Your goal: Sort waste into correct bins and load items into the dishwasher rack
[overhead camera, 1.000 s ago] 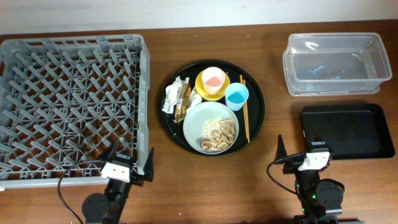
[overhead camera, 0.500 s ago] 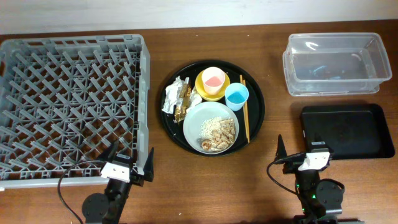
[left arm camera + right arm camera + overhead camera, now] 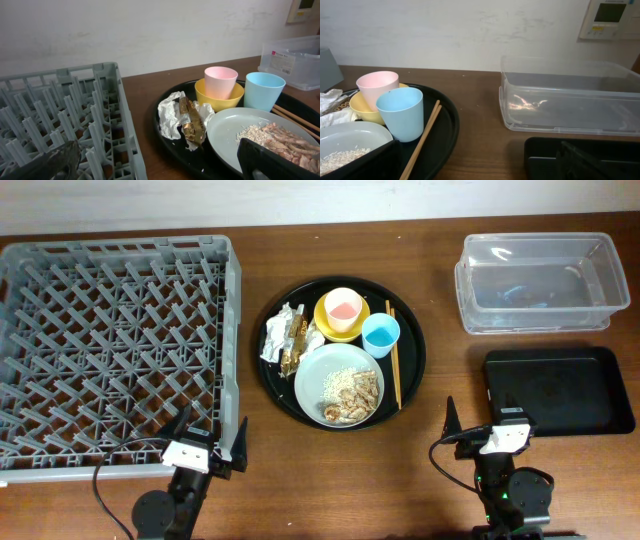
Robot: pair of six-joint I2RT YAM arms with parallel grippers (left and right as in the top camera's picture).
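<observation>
On a round black tray (image 3: pixel 415 350) lie crumpled white and gold wrappers (image 3: pixel 285 335), a pink cup (image 3: pixel 343 306) standing in a yellow bowl (image 3: pixel 326 326), a blue cup (image 3: pixel 381 334), chopsticks (image 3: pixel 393 365) and a pale plate (image 3: pixel 312 380) with rice (image 3: pixel 342 382) and fried pieces (image 3: pixel 361 394). The grey dishwasher rack (image 3: pixel 110 350) fills the left side. My left gripper (image 3: pixel 212 430) hangs open at the rack's near right corner, nothing between its fingers (image 3: pixel 262 160). My right gripper (image 3: pixel 487 422) is open near the front edge, left of the shallow black bin (image 3: pixel 560 390). The clear tub (image 3: pixel 540 280) stands behind it.
A pale wall (image 3: pixel 470 30) runs behind the table, with a wall panel (image 3: pixel 609 15) at the upper right. Bare brown wood (image 3: pixel 445 300) lies between the round tray and the two bins.
</observation>
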